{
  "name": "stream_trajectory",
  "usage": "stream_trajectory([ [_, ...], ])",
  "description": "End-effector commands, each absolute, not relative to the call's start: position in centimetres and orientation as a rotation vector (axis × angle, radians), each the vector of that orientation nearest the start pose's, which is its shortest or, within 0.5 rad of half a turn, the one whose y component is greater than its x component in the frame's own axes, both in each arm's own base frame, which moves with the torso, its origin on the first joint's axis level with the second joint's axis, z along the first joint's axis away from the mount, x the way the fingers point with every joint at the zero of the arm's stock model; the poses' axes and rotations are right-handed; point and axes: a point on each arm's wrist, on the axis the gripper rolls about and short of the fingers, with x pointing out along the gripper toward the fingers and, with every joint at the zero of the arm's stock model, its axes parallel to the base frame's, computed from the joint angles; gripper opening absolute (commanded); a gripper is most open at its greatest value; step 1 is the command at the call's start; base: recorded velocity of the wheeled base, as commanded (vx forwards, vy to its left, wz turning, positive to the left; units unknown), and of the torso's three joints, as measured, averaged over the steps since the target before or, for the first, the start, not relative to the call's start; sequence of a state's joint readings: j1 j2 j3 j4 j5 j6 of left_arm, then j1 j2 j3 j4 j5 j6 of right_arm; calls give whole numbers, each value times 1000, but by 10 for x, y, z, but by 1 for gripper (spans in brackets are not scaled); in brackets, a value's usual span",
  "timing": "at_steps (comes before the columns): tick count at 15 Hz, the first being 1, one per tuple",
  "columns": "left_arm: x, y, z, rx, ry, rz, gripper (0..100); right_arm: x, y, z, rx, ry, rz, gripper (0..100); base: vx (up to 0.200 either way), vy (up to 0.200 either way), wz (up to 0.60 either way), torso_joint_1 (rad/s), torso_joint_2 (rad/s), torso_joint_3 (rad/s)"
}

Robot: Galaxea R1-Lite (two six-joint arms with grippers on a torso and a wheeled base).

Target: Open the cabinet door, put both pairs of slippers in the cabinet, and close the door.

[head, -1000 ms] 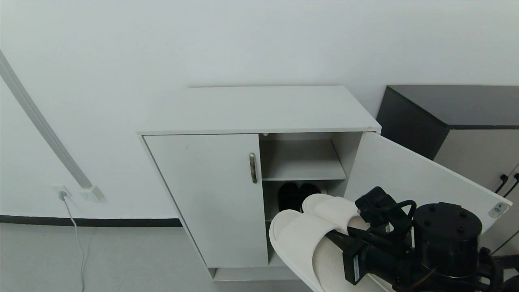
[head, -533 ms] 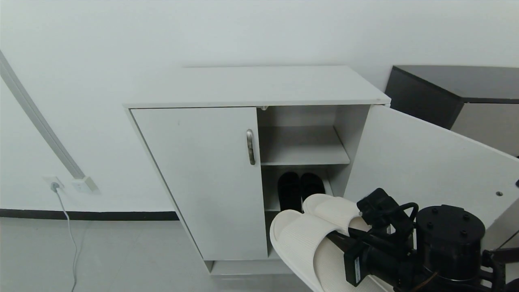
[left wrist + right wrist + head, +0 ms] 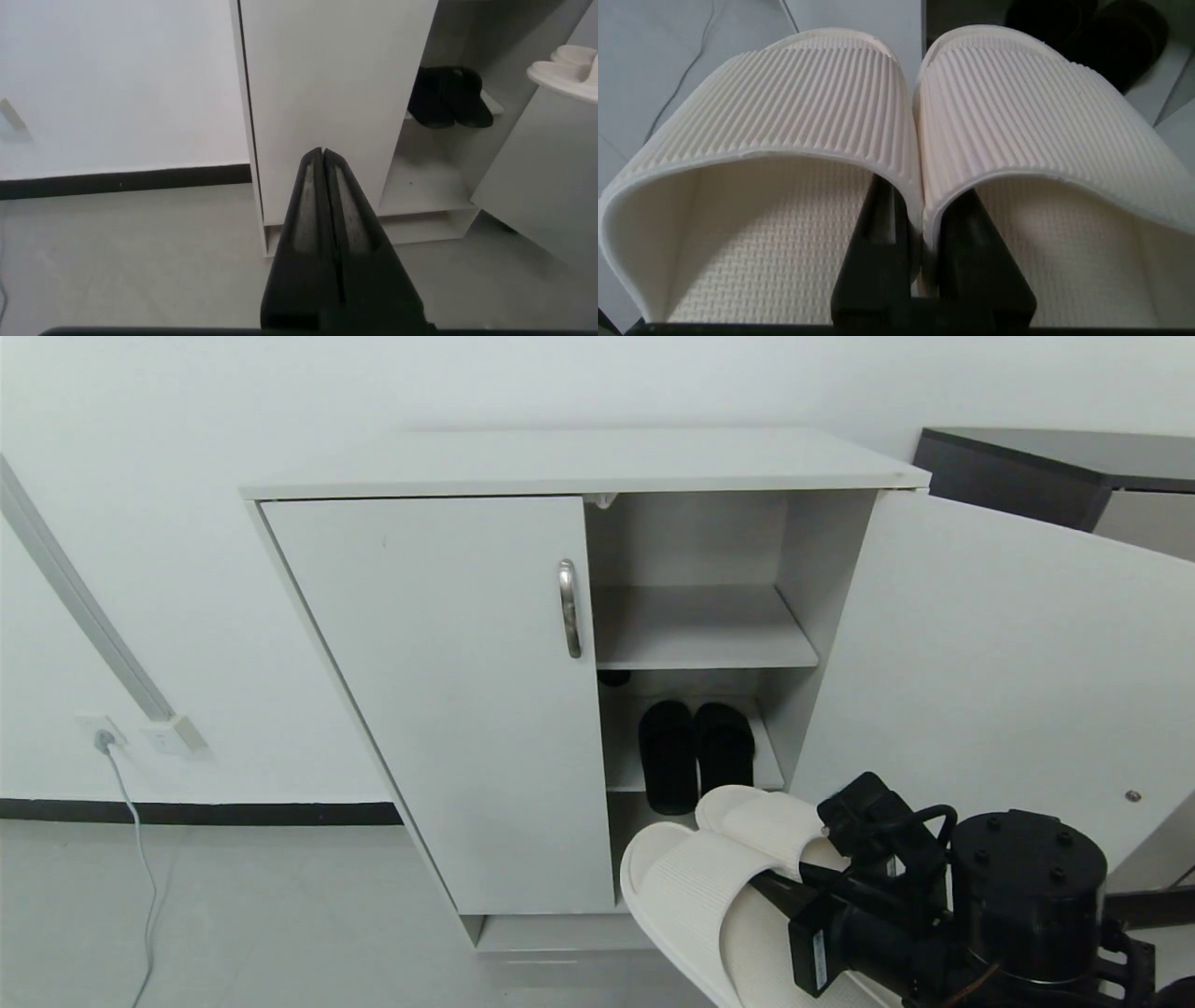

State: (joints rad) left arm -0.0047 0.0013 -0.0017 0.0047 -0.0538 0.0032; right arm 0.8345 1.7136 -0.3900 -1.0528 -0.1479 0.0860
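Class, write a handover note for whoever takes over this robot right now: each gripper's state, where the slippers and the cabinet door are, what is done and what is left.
Left gripper: shut, empty, held off the cabinet, facing it.
Right gripper: shut on the white slippers, clamping their inner sides together, in front of the open compartment.
Right door: swung open. Left door: closed.
Black slippers: side by side on the second shelf inside.
Done: door opened, black pair stowed.
Left: place the white pair inside, release, withdraw, close the right door.
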Motion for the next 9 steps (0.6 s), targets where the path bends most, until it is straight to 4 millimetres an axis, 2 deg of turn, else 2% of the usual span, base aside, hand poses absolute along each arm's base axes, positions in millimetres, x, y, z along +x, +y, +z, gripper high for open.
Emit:
stream_trajectory([
  [1, -23, -1, 75, 3, 5, -58, 0, 175, 188, 117, -51, 277, 671, 0, 0, 0, 0, -32, 432, 393],
  [4, -23, -1, 75, 3, 5, -58, 0, 175, 188, 117, -53, 278, 671, 0, 0, 0, 0, -12, 343, 321],
  [9, -23, -1, 75, 3, 5, -57, 0, 174, 188, 112, -76, 286, 669, 0, 0, 0, 0, 0, 36, 36],
])
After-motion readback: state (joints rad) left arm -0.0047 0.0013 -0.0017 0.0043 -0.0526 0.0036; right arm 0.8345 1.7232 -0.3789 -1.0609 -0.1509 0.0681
